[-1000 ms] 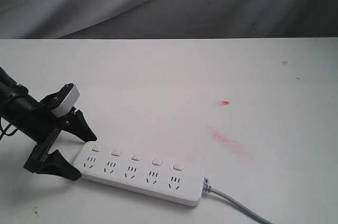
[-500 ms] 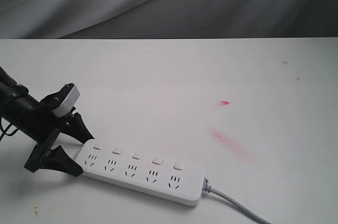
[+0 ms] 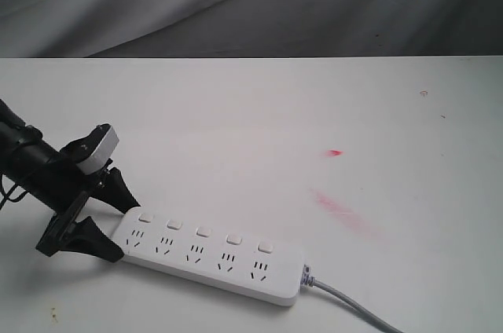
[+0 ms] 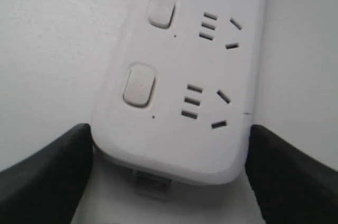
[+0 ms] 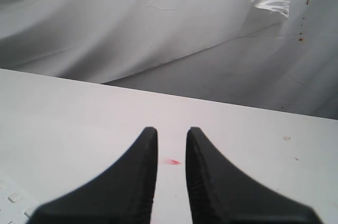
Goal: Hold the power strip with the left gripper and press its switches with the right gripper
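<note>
The power strip (image 3: 208, 258) lies flat on the white surface (image 3: 259, 129), switches (image 3: 202, 232) facing up. The left claw (image 3: 126, 231) clamps the strip's end opposite the grey cord (image 3: 346, 301), one black finger against each long side. The right claw (image 5: 170, 131) hangs away from the strip, its fingers a narrow gap apart and empty.

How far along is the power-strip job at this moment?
Done: the left gripper straddles one end of the power strip, its fingers against both long sides in the left wrist view. In hand: the right gripper hangs off to the strip's side, fingers slightly apart, touching nothing. Left: pressing the five switches.
</note>
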Action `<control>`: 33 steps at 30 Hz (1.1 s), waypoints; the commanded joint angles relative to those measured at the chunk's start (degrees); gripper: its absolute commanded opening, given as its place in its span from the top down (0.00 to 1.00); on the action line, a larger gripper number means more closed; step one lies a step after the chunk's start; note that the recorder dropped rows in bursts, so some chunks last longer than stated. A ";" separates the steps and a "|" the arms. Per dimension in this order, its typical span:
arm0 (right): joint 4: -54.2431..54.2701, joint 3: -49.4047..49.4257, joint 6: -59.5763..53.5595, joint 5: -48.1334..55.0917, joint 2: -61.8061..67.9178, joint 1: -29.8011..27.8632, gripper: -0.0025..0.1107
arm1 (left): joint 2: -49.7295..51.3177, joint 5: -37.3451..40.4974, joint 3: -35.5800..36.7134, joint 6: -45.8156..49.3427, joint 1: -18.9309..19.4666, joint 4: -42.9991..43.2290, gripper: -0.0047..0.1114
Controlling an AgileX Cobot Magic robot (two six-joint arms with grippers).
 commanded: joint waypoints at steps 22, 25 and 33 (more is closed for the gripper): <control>20.95 -6.43 0.38 -12.46 -0.16 -0.31 0.81 | 0.57 -2.70 0.68 -0.70 -0.23 2.53 0.41; 15.79 -12.42 0.09 -12.55 0.74 -0.31 0.84 | 0.57 -2.70 0.68 -0.70 -0.23 2.53 0.41; 9.94 -28.53 -5.73 -11.92 22.26 -0.31 0.85 | 0.57 -2.70 0.68 -0.70 -0.23 2.53 0.41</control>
